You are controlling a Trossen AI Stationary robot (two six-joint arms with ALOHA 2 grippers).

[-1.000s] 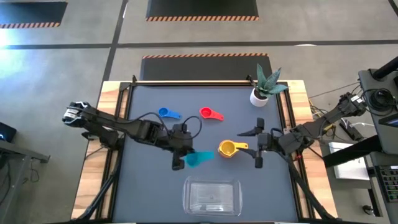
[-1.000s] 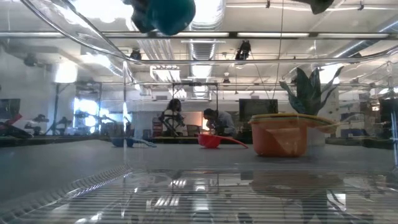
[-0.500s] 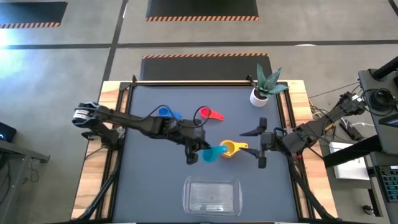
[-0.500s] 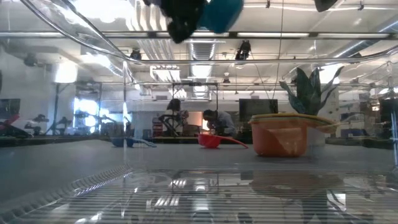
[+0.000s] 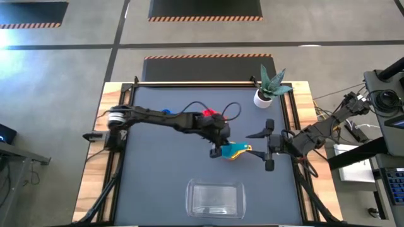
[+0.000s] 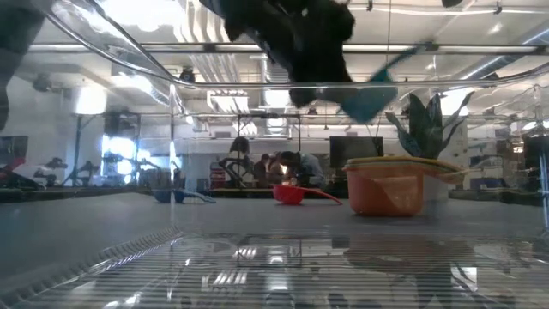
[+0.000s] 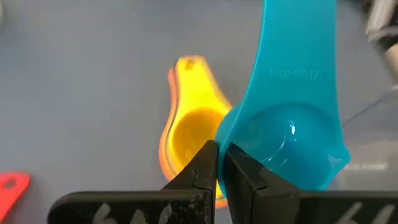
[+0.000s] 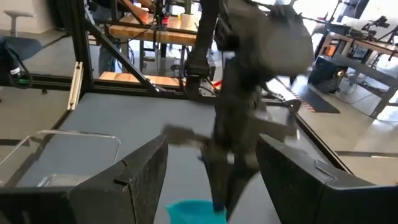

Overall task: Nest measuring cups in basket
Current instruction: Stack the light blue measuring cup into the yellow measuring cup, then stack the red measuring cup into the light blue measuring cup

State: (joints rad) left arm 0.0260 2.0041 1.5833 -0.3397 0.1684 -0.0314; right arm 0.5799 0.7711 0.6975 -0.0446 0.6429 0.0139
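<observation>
My left gripper (image 7: 217, 163) has its jaws clamped on the teal cup (image 7: 292, 134), the yellow cup (image 7: 189, 127) just beyond; right gripper (image 5: 269, 144) jaws wide.

My left hand (image 5: 218, 151) hangs above the middle of the dark grey table (image 5: 151, 176), pinched onto the small teal plastic measuring cup (image 5: 235, 149), and right under it sits the yellow plastic measuring cup (image 7: 189, 134), so there is no clear drop straight down. My right hand (image 5: 268, 146) waits just beside them with its fingers spread, blocking that side. Behind my left arm lie the red plastic measuring cup (image 5: 207, 114) and the blue plastic measuring cup (image 5: 165, 112). The white pot with a spiky green plant (image 5: 264, 94) fills the far right corner. The clear rectangular plastic basket (image 5: 214, 198) stands alone near the front edge, with bare table all around it.
</observation>
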